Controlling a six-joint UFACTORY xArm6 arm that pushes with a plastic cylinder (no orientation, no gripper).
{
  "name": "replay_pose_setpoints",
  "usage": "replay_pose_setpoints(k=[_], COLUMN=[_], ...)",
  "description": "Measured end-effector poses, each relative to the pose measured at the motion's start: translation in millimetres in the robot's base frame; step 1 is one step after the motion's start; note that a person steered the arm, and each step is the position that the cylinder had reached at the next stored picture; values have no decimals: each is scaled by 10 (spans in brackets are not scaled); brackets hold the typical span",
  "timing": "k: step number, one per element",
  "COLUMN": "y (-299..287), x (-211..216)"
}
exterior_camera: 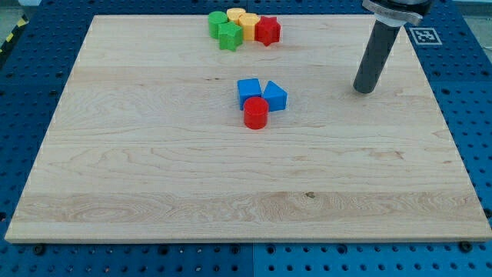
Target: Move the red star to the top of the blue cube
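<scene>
The single camera view looks down across a pale wooden board (154, 192) lying on a blue perforated table (23, 115). The part of the board nearest the camera, along the view's bottom, carries only wood grain and a small dark knot (310, 195).

Further up, near the board's middle, three blocks sit bunched together. The red cylinder (256, 112) stands nearest the camera. Just behind it, touching or nearly so, are the blue cube (249, 91) on the view's left and a blue wedge-shaped block (274, 96) on the view's right.

At the view's top edge of the board lies a second cluster, well apart from the first. The red star (267, 30) is its rightmost piece, pressed against a yellow block (250, 25) whose shape is hard to make out. Another yellow block (236, 15) sits just behind that one. To their left are a green block (229, 36), roughly star-shaped, and a second green block (217, 22), rounder in outline. The red star is thus up the board from the blue cube and slightly to the view's right, with bare wood between the two groups.

No container appears anywhere; every block rests directly on the wood.

The arm ends in a straight dark rod with no jaws to open or close. The tip (364, 91) meets the board on the view's right, well clear of both clusters, roughly level with the blue cube. A black-and-white marker tag (422, 35) lies on the table beyond the board's top right corner.
</scene>
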State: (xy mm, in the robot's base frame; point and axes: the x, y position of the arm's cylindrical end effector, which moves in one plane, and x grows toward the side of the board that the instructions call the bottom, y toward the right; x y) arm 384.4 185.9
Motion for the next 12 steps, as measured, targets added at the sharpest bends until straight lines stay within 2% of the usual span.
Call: replay_pose_setpoints(k=[3, 5, 6, 7, 8, 12], y=[3, -387, -387, -373, -344, -344], x=[-68, -159, -7, 541, 785, 805])
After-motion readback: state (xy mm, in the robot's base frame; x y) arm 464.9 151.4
